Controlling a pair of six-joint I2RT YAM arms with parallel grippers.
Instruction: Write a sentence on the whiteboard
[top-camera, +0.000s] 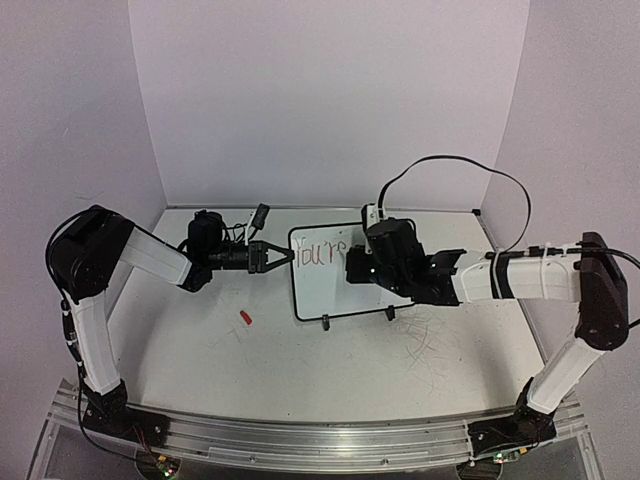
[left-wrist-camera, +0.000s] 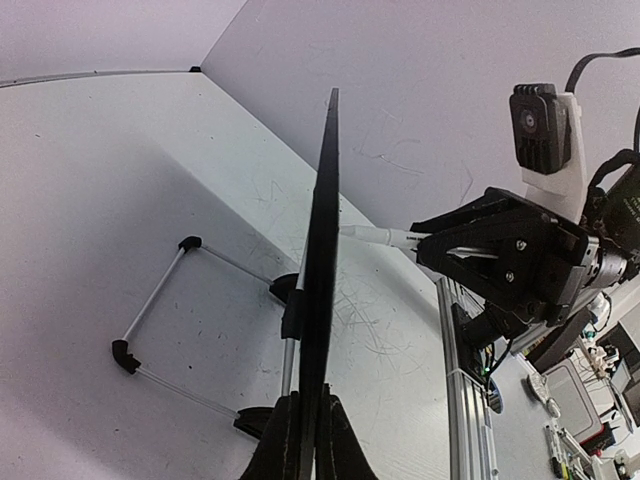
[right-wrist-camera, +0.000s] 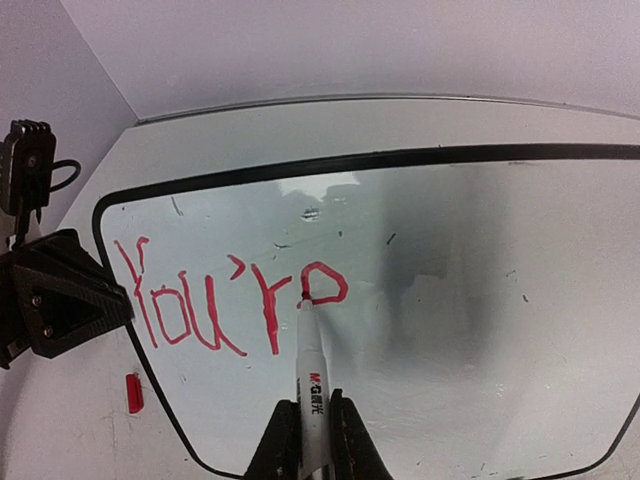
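Note:
The whiteboard (top-camera: 335, 285) stands tilted on its feet mid-table, white with a thin black frame. My left gripper (top-camera: 284, 256) is shut on its left edge; in the left wrist view the board (left-wrist-camera: 322, 230) runs edge-on up from between the left gripper's (left-wrist-camera: 312, 425) fingers. My right gripper (right-wrist-camera: 313, 402) is shut on a white marker (right-wrist-camera: 310, 355). The marker's red tip touches the board (right-wrist-camera: 480, 330) at the lower left of the last letter. The sentence (right-wrist-camera: 225, 300) reads "You'r" and an unfinished "e" in red, also seen from above (top-camera: 320, 251).
A small red cap (top-camera: 245, 317) lies on the table left of the board, near its lower left corner (right-wrist-camera: 134, 392). The board's wire stand with black feet (left-wrist-camera: 150, 320) reaches out behind it. Grey scuffs mark the tabletop (top-camera: 420, 345). White walls close in the back and sides.

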